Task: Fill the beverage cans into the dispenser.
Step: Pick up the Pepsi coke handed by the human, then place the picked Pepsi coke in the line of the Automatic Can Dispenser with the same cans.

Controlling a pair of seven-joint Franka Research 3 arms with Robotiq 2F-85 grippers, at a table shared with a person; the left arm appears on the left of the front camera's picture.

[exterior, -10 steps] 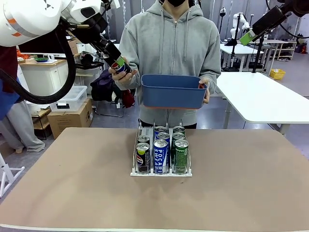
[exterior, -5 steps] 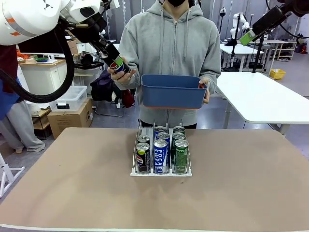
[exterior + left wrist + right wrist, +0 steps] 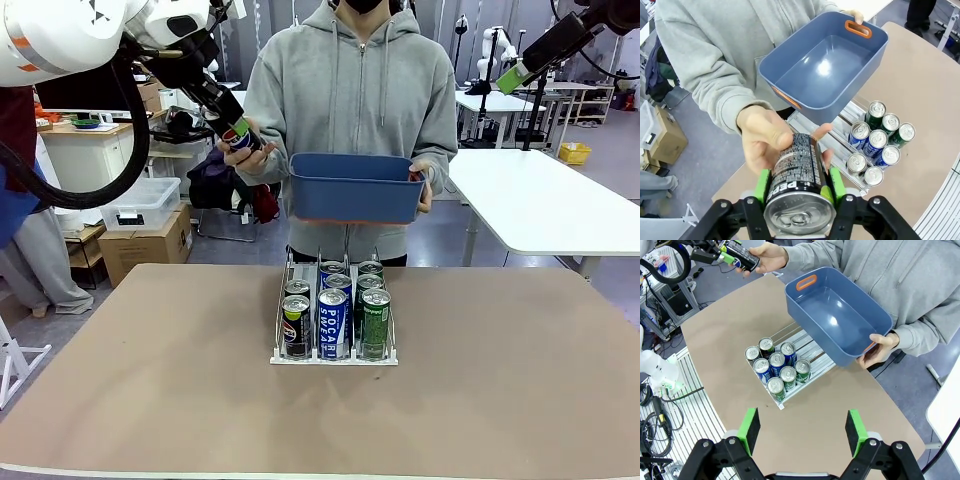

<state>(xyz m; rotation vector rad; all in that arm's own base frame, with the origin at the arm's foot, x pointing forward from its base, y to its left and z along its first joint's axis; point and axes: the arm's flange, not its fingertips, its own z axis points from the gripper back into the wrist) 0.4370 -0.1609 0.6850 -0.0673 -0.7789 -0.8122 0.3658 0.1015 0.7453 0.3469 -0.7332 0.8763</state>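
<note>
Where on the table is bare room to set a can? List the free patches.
Bare tabletop lies left, right and in front of the dispenser. The dispenser is crowded with cans; its left lane has room behind two cans.

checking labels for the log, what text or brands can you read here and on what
"PEPSI", partly cut off: held can in the left gripper, a hand also on it.
"POCARI": front blue can in the dispenser.
Pepsi round logo, no readable word: front black can.
Front green can: print too small to read.
Fine print on the held can: too blurred.
Blue bin: no text.
</note>
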